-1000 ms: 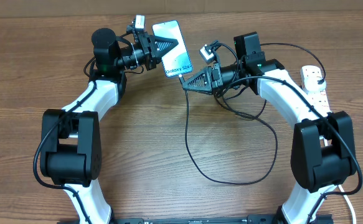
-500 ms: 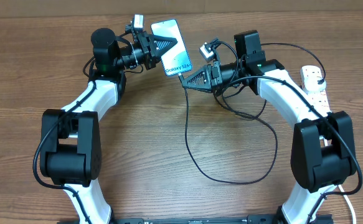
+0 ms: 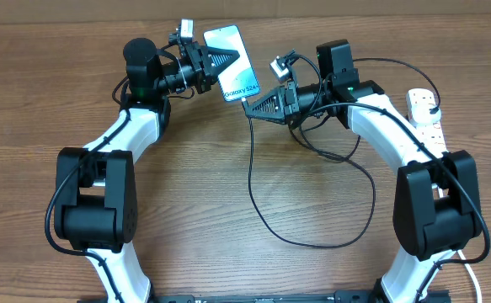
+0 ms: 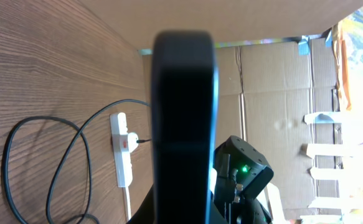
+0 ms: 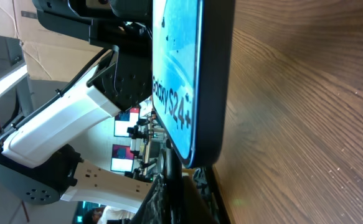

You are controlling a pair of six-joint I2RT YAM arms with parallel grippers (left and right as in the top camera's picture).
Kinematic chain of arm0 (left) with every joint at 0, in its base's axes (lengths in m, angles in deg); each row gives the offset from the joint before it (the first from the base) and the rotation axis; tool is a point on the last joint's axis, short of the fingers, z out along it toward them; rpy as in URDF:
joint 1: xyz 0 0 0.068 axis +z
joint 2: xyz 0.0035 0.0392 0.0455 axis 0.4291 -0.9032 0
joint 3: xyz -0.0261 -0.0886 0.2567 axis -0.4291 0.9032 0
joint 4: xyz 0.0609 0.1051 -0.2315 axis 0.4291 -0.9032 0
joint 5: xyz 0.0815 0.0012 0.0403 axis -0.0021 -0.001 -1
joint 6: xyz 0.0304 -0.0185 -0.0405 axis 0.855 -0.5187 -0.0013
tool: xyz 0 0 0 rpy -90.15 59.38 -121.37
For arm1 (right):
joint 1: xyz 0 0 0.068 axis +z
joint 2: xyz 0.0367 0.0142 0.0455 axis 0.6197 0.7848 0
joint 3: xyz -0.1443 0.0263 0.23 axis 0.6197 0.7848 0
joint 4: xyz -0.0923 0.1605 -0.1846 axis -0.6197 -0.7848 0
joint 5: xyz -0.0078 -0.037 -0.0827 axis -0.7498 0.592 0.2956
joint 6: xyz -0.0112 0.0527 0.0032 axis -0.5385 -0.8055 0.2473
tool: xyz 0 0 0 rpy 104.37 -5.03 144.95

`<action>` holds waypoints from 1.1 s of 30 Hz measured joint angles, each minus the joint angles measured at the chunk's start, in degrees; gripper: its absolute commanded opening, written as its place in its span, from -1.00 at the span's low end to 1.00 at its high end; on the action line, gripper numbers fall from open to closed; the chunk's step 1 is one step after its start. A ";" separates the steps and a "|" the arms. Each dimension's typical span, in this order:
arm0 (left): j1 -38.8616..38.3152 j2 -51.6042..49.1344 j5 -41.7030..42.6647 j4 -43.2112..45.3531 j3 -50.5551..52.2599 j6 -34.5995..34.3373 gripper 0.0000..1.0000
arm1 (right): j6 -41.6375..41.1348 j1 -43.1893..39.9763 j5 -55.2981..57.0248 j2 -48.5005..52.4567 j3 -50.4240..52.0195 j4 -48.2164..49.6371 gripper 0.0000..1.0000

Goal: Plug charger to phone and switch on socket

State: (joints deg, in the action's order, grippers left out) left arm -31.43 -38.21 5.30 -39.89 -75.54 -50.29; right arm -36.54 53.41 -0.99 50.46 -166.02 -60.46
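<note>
Phone (image 3: 241, 80) is held up over the 12 o'clock end of the desk (image 3: 186, 168), its light-blue screen lit and turned up toward the overhead camera, with "Galaxy S24+" printed near the end that points to 5 o'clock. The left fingers (image 3: 228, 61) reach in from 9 o'clock and are closed on the phone across its middle. In the left wrist view the phone fills the centre as a dark upright slab. The right fingers (image 3: 258, 108) come in from 3 o'clock and are pinched shut on the connector end of the charger (image 3: 252, 177), with the tip right at the phone's 5 o'clock end. In the right wrist view the connector sits against the lower edge of the phone, but whether it is fully seated cannot be told. From there the thin black cable runs toward 6 o'clock, curves round in a wide loop near 5 o'clock, then climbs back under the right arm. The socket (image 3: 420, 101), a white strip, lies at the 3 o'clock edge of the desk, partly covered by the right arm, with a white plug in it. The left wrist view shows a red mark beside that plug. Whether the switch is on cannot be read.
</note>
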 measured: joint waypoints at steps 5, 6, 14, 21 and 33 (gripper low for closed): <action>0.00 0.00 -0.26 0.00 0.00 -0.57 -0.91 | -0.72 0.00 0.09 0.00 0.20 1.75 -0.92; 0.00 0.00 -0.35 0.00 0.00 -0.68 -0.91 | -1.07 0.02 0.11 0.00 0.22 2.32 -0.92; 0.00 0.00 -0.72 0.02 0.00 -0.96 -0.91 | -3.54 0.04 -0.07 0.00 0.42 4.04 -0.92; 0.00 0.00 -0.70 0.02 0.00 -0.94 -0.91 | -4.46 0.04 -0.26 0.00 0.42 4.24 -0.92; 0.00 0.00 -0.76 0.04 0.00 -0.96 -0.91 | -7.04 0.04 -1.40 0.00 0.52 7.58 -0.92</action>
State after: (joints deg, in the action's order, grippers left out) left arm -31.43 -38.21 4.53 -39.85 -75.54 -51.25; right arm -43.58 53.45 -2.39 50.46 -165.50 -52.88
